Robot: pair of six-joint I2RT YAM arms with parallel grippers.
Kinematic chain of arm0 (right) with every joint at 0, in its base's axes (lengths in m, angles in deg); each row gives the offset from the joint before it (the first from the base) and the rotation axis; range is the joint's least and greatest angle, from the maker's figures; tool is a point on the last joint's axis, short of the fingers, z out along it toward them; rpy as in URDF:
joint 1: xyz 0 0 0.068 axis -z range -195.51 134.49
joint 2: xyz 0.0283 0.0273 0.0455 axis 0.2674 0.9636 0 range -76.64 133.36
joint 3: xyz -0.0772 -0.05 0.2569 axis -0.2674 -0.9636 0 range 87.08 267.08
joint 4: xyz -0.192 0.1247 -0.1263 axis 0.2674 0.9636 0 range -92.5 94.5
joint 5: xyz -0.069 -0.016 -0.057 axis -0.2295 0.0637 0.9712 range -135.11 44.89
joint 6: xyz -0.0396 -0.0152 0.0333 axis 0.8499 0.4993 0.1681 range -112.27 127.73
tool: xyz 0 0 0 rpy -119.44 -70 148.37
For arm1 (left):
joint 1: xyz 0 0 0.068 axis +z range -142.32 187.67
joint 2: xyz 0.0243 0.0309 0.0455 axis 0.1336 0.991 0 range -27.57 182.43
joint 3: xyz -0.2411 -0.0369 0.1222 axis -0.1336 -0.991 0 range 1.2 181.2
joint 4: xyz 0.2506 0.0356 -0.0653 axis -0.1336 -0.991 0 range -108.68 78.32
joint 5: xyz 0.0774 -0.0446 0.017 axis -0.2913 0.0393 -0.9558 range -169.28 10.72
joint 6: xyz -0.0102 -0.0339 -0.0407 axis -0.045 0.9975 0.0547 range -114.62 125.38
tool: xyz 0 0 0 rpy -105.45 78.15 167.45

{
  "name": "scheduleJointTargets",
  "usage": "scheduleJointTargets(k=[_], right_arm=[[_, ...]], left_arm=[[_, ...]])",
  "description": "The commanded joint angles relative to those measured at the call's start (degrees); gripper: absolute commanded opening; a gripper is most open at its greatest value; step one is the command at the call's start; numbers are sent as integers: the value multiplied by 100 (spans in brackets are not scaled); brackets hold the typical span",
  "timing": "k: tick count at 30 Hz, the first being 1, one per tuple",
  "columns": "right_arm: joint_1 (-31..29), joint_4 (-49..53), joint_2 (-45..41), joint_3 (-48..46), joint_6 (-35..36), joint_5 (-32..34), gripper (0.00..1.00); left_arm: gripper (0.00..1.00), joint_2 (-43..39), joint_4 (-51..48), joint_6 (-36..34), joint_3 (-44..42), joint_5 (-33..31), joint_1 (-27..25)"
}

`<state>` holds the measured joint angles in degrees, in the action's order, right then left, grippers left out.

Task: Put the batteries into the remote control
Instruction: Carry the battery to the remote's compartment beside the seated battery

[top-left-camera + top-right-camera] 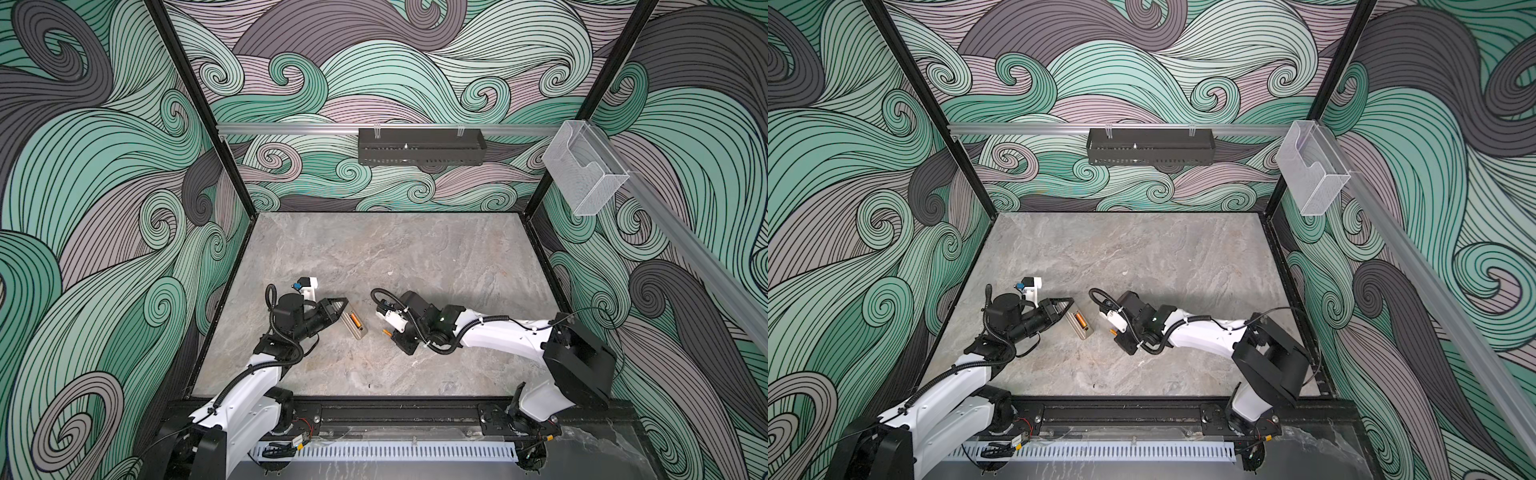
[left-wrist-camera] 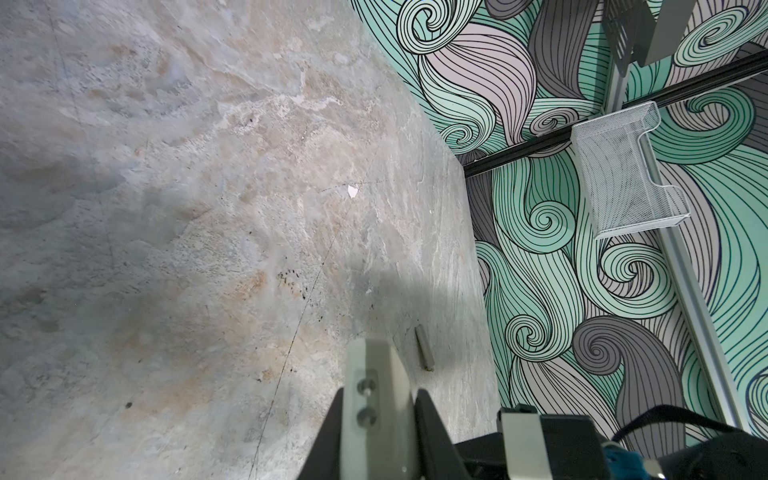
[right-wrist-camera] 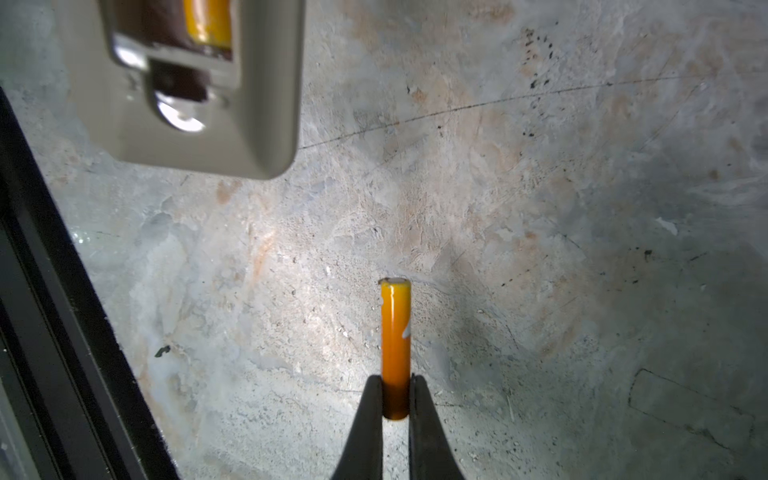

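Tightly, the right jaws are closed on one orange battery point(image 3: 395, 328), pinching it by one end so that most of the cell juts out past the tips, its silvery cap furthest from them. In both top views this battery point(image 1: 386, 332) shows as a small orange stub at the tip of the right arm point(image 1: 498, 332). It is low over the grey marbled surface point(image 1: 415, 257), near the remote control point(image 1: 356, 327) but apart from it.

The left jaws are closed as well, gripping the remote control by the end that points toward the back left of the surface. The left wrist view shows a pale slab clamped between the black fingers point(image 2: 432, 436). The remote control lies slantwise with its back upward and its battery bay uncovered. A second battery point(image 1: 354, 320) sits in the bay along one side, and the slot beside it shows dark. Whether the remote's free end rests on the surface or hangs just above it, I cannot tell.

Farther out, a black basket point(image 1: 419, 147) hangs on the rear rail. A white mesh holder point(image 1: 584, 174) is fixed to the rail on the right, against walls point(image 1: 104, 187) patterned with green and grey swirls.
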<state>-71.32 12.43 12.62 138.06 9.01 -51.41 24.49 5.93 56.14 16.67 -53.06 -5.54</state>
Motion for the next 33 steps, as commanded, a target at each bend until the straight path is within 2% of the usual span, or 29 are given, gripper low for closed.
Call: scheduleJointTargets(k=[1,13,21,33], right_arm=[[-17,210,-283,219,-168,-173,3],[-115,536,-701,884,-671,-534,3],[-330,733,-344,1372,-765,-621,2],[-334,975,77,1802,-770,-448,1]], left_arm=[[0,5,437,82,-85,126,40],[0,-474,1253,113,-408,337,5],[0,-616,1421,133,-430,423,-30],[0,-549,1470,118,-457,505,-85]])
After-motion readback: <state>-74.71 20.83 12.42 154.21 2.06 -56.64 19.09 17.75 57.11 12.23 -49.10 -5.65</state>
